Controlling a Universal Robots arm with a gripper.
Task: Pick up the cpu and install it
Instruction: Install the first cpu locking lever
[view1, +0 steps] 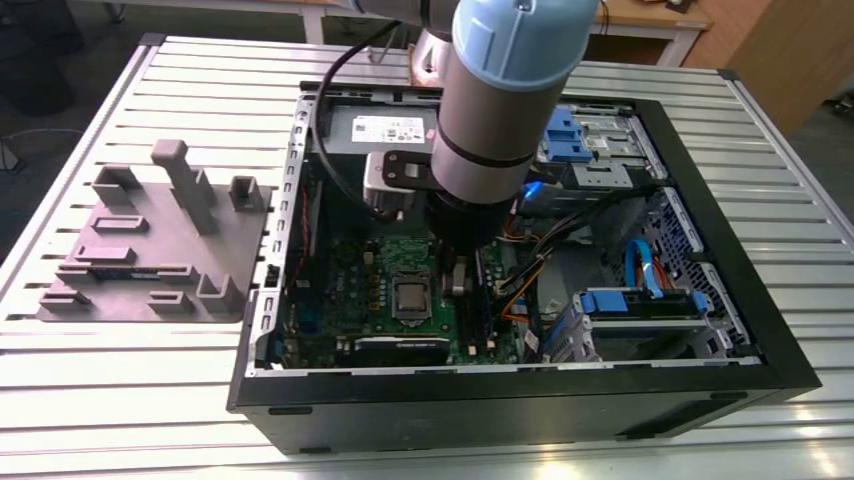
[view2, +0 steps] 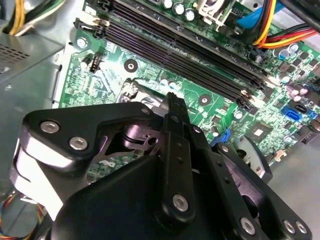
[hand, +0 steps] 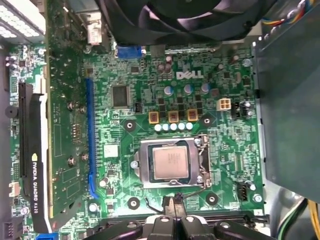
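In the exterior view, the arm (view1: 514, 100) reaches down into an open computer case (view1: 747, 250) lying on a slatted metal surface (view1: 174, 380). A grey holder block (view1: 147, 240) stands on the surface near the edge at the exterior view's left, outside the case. The end effector (view1: 461, 275) hangs low over the green board (view1: 367, 280), just beside the socket (view1: 410, 297), where a small silvery square sits.

In the second wrist view, the end effector (view2: 172, 107) shows from behind: its black fingers (view2: 175, 130) are pressed together to a single narrow tip, with nothing between them. The long black memory slots (view2: 190, 50) run past the tip. The socket lies mostly hidden behind the black linkage here.

In the first wrist view, the cpu (hand: 170, 163) lies flat and square inside its metal socket frame (hand: 172, 162), near the middle of the board. The fingertips (hand: 173, 202) sit just beside the frame's edge, not touching the chip.

Judging by this, the chip is already seated, and the closed, empty fingers suggest the placing is done; whether the socket's latch is locked I cannot tell. The first wrist view settles the chip's place, the second settles the grip, and the exterior view shows the arm's stance.
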